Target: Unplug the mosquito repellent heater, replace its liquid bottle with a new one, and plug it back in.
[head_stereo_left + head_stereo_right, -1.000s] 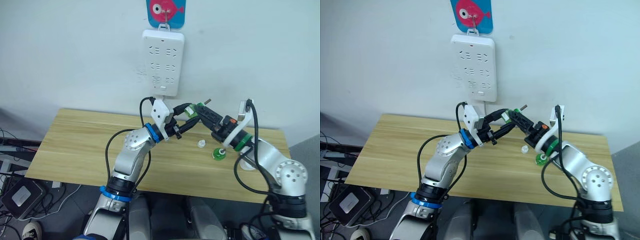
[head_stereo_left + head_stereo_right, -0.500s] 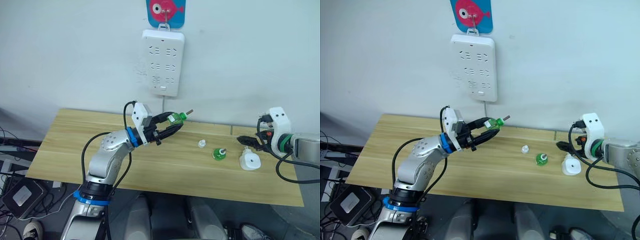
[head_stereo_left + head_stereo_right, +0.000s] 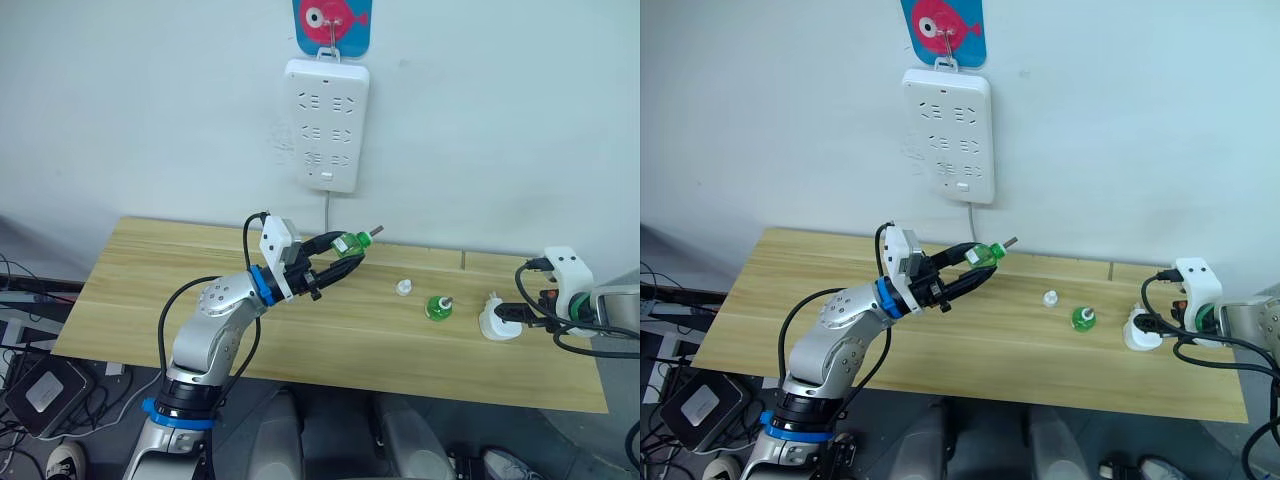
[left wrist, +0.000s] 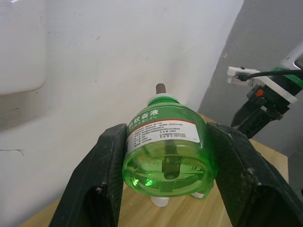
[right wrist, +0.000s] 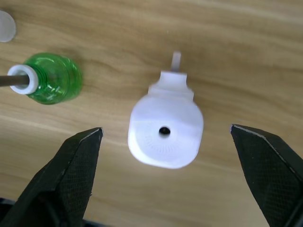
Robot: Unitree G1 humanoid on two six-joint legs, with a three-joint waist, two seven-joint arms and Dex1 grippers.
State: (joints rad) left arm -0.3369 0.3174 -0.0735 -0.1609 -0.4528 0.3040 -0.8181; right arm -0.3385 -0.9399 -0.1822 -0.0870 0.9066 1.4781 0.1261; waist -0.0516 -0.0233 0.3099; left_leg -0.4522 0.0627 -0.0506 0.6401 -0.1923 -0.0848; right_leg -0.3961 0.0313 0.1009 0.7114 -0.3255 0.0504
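You've got the heater (image 5: 165, 135) unplugged; L gripper (image 4: 165, 161) clamps a green bottle (image 4: 165, 146), R gripper (image 5: 165, 142) spread wide. Old bottle (image 5: 49, 78) at heater's 9 o'clock. Left: fit bottle, replug.

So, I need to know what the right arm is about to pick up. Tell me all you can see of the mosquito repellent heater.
The mosquito repellent heater is a small white rounded unit that looks like plastic, with a small round hole in the middle of its face. It rests on the wooden table, near the right end, with no bottle in it. A narrower stub sticks out from one side. The right tool is open on either side of it, not touching. A green bottle stands apart from it on the table.
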